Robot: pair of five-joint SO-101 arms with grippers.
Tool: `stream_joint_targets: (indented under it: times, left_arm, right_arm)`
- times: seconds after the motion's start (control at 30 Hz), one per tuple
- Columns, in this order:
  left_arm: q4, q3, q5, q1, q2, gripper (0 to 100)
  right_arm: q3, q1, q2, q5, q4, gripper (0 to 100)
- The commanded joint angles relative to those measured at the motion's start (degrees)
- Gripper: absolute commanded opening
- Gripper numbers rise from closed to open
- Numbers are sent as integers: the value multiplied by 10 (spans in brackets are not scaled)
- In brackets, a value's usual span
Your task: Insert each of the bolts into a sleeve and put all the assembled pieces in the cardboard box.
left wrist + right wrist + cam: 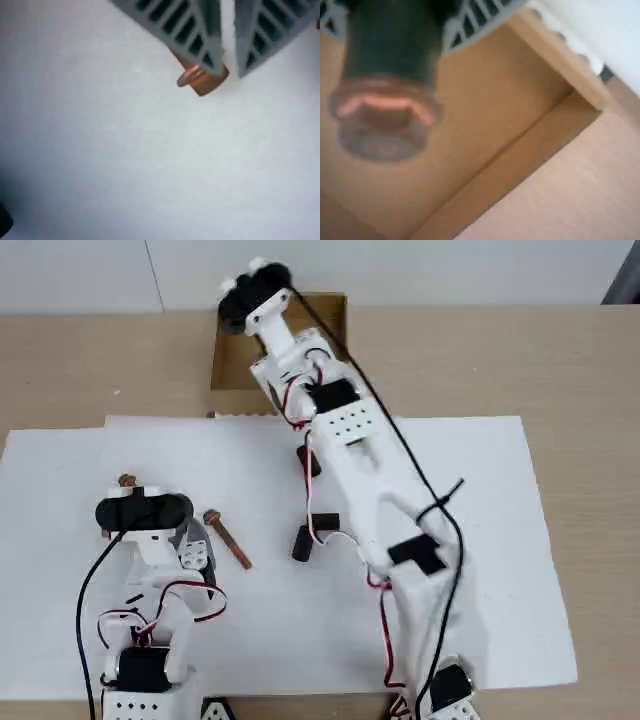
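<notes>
Now the right pincer (395, 17) pinches a black sleeve (395, 50), a copper bolt head (385, 112) protruding.

Copper-brown metal bolt (227, 539); black cylindrical sleeve (395, 45); tan cardboard box (224, 355); white paper sheet (480, 540); pale wooden surface (580, 360); black-and-white arms (350, 435).

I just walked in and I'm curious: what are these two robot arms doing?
The right gripper holds a black sleeve with a bolt inside it above the cardboard box. The left gripper is over a copper bolt, with white paper beneath. A loose bolt and a spare sleeve lie on that paper.
</notes>
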Motion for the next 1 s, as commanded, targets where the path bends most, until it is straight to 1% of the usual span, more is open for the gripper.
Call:
stream_joint_targets:
  times: [0.0, 0.13, 0.27, 0.3, 0.43, 0.47, 0.57, 0.7, 0.83, 0.97]
  left_arm:
    - [2, -6, -3, -4, -3, 6]
    - [2, -6, -3, -4, -3, 6]
    - [2, -6, -3, -4, -3, 6]
    - [2, -6, -3, -4, -3, 6]
    - [2, -6, -2, -4, -3, 6]
    - [2, -6, -2, -4, -3, 6]
    - [2, -6, -2, -4, -3, 6]
    - [2, -6, -2, -4, -3, 6]
    - [2, -6, -2, -4, -3, 6]
    - [2, -6, -2, -4, -3, 6]
  right_arm:
    - [-73, 4, 31, 36, -48, 3]
    - [-81, 1, 71, 68, -79, 4]
    - [-81, 1, 94, 91, -79, 6]
    - [-81, 1, 97, 93, -78, 17]
    - [-81, 1, 102, 95, -72, 125]
    - [-81, 0, 102, 95, -65, 136]
    - [-81, 0, 98, 94, -51, 122]
    - [-82, 1, 90, 94, -29, 76]
    - [-82, -5, 53, 93, 45, 2]
    - [-82, -5, 20, 83, 124, 3]
